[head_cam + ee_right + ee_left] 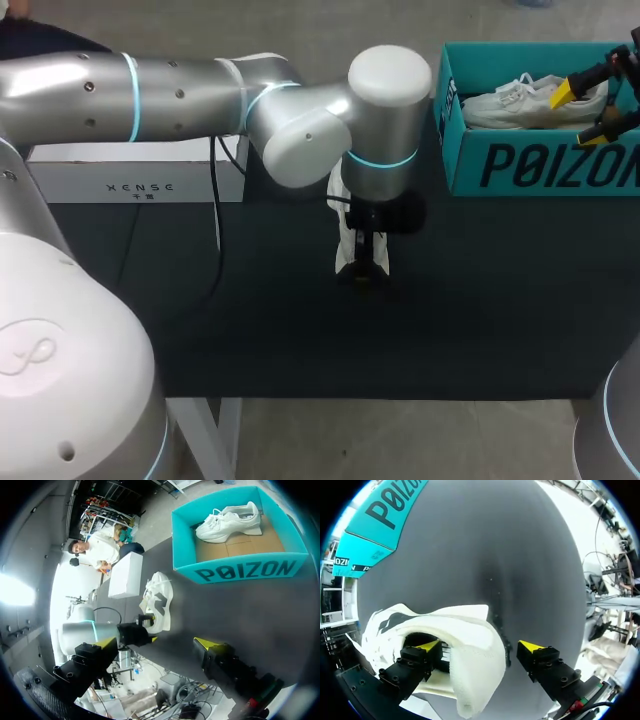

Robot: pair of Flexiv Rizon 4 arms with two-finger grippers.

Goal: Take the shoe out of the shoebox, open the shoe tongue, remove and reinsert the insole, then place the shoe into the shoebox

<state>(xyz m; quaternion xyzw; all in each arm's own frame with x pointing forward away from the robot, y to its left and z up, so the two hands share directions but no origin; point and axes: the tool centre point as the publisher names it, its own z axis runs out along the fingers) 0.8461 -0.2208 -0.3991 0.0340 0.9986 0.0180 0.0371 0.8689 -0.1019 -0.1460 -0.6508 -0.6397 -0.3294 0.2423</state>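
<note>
The white mesh sneaker (343, 243) sits on the dark bench (480, 300), outside the teal cardboard shoebox (540, 168); from overhead it is mostly hidden under the left arm's wrist. The left gripper (480, 645) is spread wide; one finger (412, 667) is down in the shoe's opening, the other stands clear of its side, so it grips nothing. The right gripper (156, 642), partly cut off in the head view, hangs wide apart and empty near the shoebox, where a second white sneaker (227, 522) lies.
</note>
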